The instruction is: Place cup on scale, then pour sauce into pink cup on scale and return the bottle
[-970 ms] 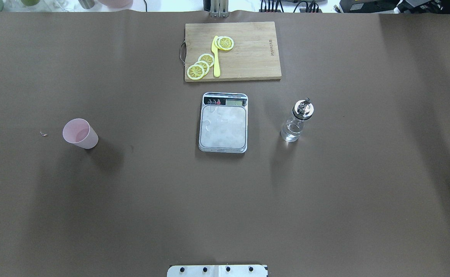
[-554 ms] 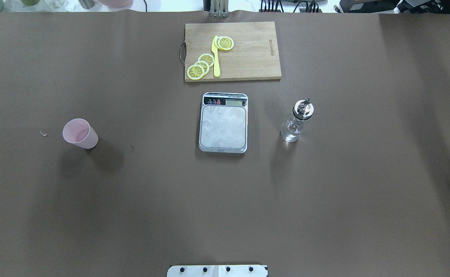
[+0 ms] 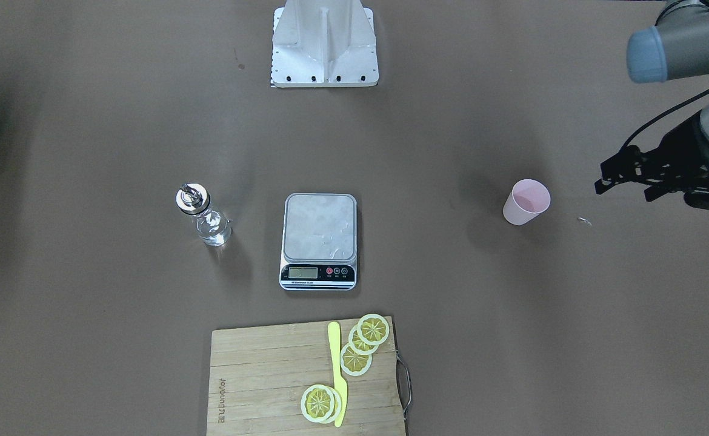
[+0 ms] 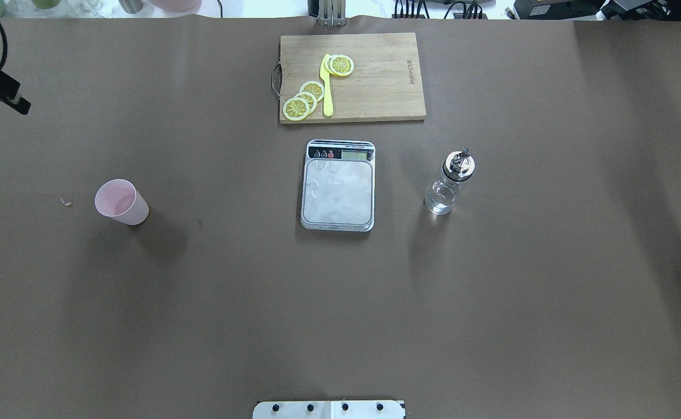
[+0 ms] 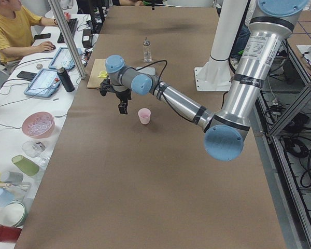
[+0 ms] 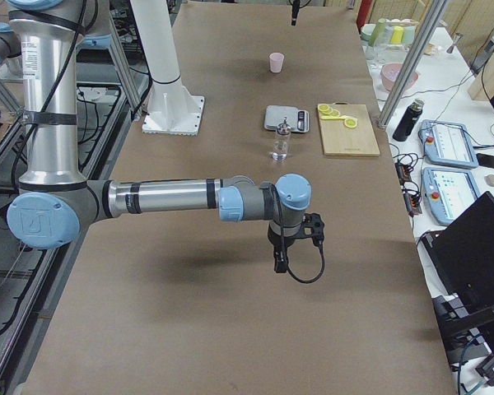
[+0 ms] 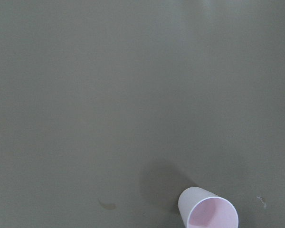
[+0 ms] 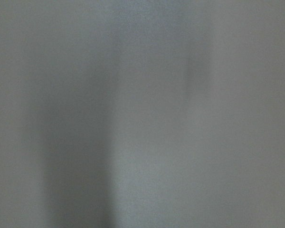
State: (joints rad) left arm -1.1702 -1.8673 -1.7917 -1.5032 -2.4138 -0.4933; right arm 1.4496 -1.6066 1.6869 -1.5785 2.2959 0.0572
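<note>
- The pale pink cup stands upright, mouth up, on the brown counter, well over on the robot's left.
- A wide stretch of counter lies between the cup and the digital kitchen scale at the centre. The scale's display strip faces away from the robot.
- The glass dispenser bottle stands upright near the scale's right side, not touching it.
- The left pincer hovers above the counter's left margin, apart from the cup, fingers spread and holding nothing.
- The right pincer hangs over the counter's right end, far from the bottle; it is fully open.
- A small pale scrap lies just outboard of the cup.
- A wooden cutting board with lemon slices and a yellow knife sits beyond the scale, near the far edge.
</note>
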